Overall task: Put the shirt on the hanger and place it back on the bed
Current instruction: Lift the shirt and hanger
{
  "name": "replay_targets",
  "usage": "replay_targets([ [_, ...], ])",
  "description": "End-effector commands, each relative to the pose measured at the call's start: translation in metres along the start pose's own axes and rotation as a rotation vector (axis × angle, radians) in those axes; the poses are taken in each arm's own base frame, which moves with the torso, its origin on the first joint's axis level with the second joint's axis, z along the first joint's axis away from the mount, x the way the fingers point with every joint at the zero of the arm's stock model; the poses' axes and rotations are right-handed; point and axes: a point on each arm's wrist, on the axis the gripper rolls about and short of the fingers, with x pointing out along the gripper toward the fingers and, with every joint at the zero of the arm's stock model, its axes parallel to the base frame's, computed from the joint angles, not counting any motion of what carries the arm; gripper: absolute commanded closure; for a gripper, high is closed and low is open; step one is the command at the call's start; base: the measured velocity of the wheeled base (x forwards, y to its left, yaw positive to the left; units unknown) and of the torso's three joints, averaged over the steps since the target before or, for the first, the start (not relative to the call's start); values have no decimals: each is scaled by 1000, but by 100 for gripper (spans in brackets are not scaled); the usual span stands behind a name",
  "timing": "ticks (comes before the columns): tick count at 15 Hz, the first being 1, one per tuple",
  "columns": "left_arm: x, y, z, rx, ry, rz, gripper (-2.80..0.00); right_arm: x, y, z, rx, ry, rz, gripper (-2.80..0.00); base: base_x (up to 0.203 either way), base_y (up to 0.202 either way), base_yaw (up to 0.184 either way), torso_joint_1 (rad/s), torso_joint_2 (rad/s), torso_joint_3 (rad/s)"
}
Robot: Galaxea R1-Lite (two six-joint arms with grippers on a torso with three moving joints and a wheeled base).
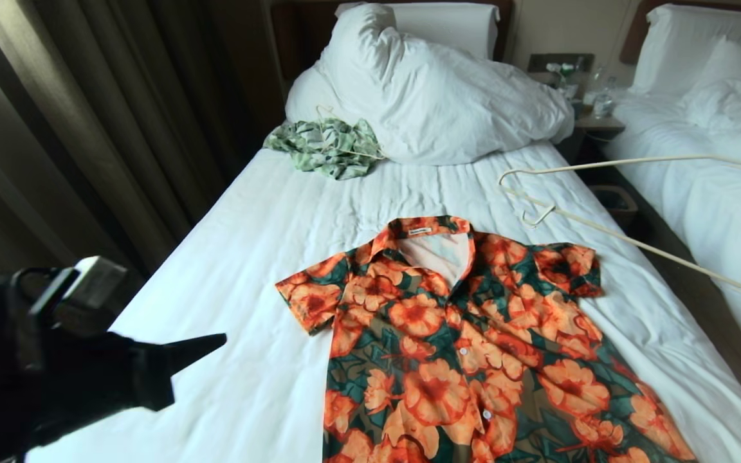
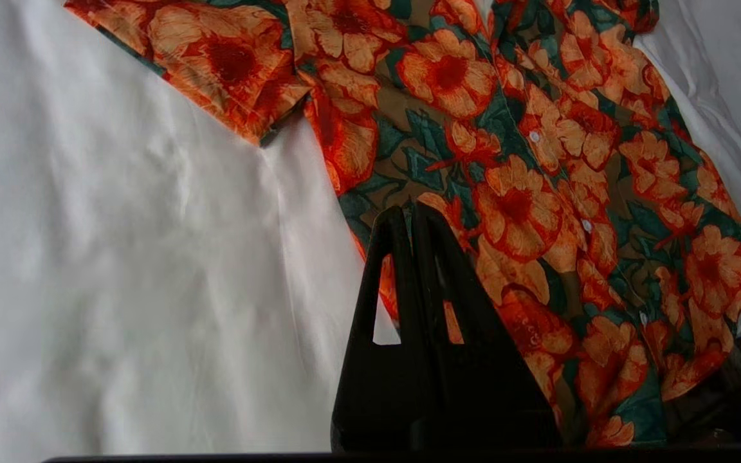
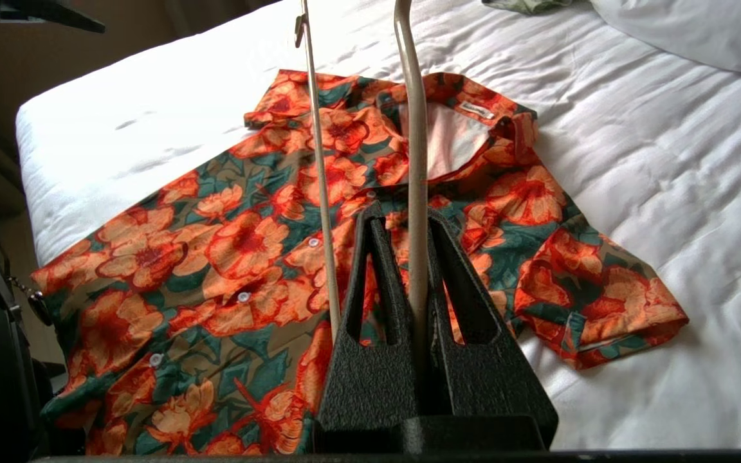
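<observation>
Right gripper jaws pinching thin cream wire hanger aloft right of flat orange-flowered green shirt on white-sheeted bed, left gripper jaws pressed together hovering near-left, hanging not started.

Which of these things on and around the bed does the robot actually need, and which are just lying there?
Needed: shirt, hanger clamped in the right gripper, bed, left gripper.

Lying about: green garment, duvet, bottles on the nightstand, second bed.

I am in a hotel room: two white beds with dark headboards, a nightstand with bottles between them, heavy curtains beside.
</observation>
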Motion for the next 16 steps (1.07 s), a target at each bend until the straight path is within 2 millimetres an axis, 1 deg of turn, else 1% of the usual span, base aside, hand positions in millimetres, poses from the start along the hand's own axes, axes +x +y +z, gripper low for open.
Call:
replay_targets([
  [1,79,15,-1,-51,178,-6,0,-2,-16,-5,9,-5,-10,0,0,0,0,0,0,0],
  [4,165,7,21,-42,164,-66,0,-5,-29,-8,15,-2,-24,0,0,0,0,0,0,0],
  [5,189,6,25,-37,148,-66,0,-6,-33,-7,10,-2,-26,0,0,0,0,0,0,0],
  [7,234,1,35,-23,101,-46,0,-6,-41,-4,-7,-3,-30,0,0,0,0,0,0,0],
  [9,269,-5,35,-8,80,-4,0,-8,-48,-3,-15,-2,-36,0,0,0,0,0,0,0],
  [10,283,-8,37,-2,66,3,-280,-10,-50,-4,-8,-2,-43,0,0,0,0,0,0,0],
  [12,307,-7,33,3,58,21,-280,-12,-50,-4,-6,-1,-51,0,0,0,0,0,0,0],
  [15,332,-4,31,9,19,54,-280,-13,-50,-5,-2,0,-55,0,0,0,0,0,0,0],
  [16,338,-4,34,11,-4,66,-280,-13,-50,-6,0,1,-55,0,0,0,0,0,0,0],
])
